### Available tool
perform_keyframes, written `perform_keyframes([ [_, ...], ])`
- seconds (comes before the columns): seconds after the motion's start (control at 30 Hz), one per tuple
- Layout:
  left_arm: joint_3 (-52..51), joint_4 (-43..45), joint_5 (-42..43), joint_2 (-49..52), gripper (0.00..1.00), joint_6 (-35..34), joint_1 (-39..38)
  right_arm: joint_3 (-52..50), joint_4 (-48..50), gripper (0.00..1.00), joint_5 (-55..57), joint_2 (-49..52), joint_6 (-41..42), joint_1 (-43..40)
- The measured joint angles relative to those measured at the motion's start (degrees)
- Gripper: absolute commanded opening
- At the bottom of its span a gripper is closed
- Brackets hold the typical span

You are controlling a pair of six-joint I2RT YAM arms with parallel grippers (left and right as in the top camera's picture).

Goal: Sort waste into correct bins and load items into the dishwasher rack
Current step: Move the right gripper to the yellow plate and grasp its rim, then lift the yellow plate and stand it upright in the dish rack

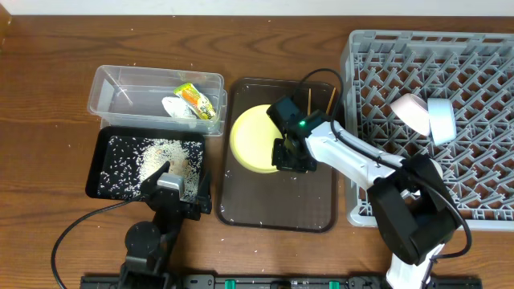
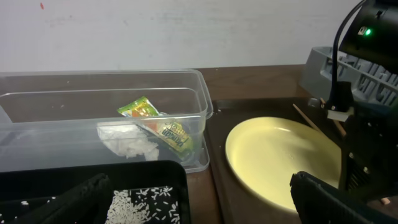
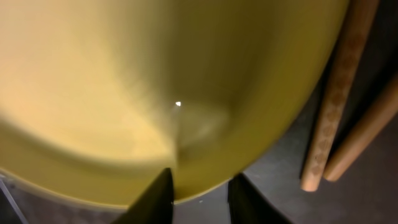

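Observation:
The pale yellow plate [image 1: 250,138] lies on the brown serving tray [image 1: 273,210]. My right gripper [image 1: 291,157] is closing on the plate's right rim [image 3: 199,186], one finger over the plate and one outside it. The chopsticks [image 1: 309,98] lie on the tray to the right of the plate, close beside the rim in the right wrist view [image 3: 336,106]. The snack wrapper [image 1: 197,98] and tissue [image 1: 175,107] lie in the clear tub [image 1: 112,80]. Rice [image 1: 161,156] fills the black tray [image 1: 104,172]. My left gripper [image 2: 199,208] is open and empty over that tray's front right corner.
The grey dishwasher rack [image 1: 482,201] stands at the right, holding the white bowl [image 1: 409,112] and the light blue bowl [image 1: 442,119] on edge. A few rice grains are scattered on the brown tray. The right arm's cable loops over the tray's back edge.

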Motion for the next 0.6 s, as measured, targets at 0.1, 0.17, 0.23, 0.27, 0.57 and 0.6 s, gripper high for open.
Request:
perform_keyframes([
  [0.1,0.0,0.0,0.0,0.0,0.94,0.0,0.0,0.0,-0.44,0.08,0.98,0.04,1.79,0.0],
  [0.17,0.0,0.0,0.0,0.0,0.94,0.0,0.0,0.0,-0.57,0.04,1.66,0.04,2.64,0.0],
  [0.23,0.0,0.0,0.0,0.0,0.94,0.0,0.0,0.0,-0.55,0.01,2.58,0.02,3.1,0.0],
  [0.27,0.0,0.0,0.0,0.0,0.94,0.0,0.0,0.0,-0.48,0.01,3.45,-0.04,3.28,0.0],
  [0.57,0.0,0.0,0.0,0.0,0.94,0.0,0.0,-0.42,-0.5,0.01,10.8,-14.27,-5.38,-2.29],
  [0.6,0.0,0.0,0.0,0.0,0.94,0.0,0.0,-0.39,-0.46,0.01,12.76,-17.53,-6.34,-3.23],
])
